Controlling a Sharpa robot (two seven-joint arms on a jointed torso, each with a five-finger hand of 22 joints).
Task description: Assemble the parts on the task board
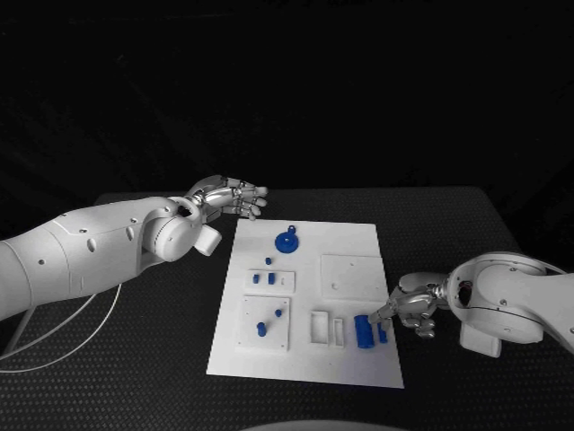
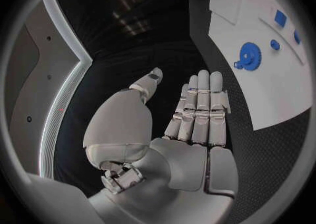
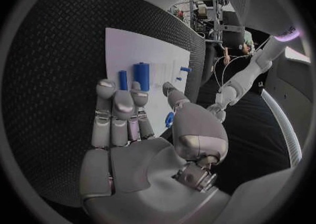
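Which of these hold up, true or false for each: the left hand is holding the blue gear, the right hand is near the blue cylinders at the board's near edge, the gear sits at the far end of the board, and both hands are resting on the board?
1. The left hand holds the blue gear. False: its fingers are spread and hold nothing, and the gear lies on the task board.
2. The right hand is beside the blue cylinders at the board's near end. True.
3. The gear sits toward the board's far end. True.
4. Both hands rest on the board. False: the left hand is off the board's far left corner, over the black table.
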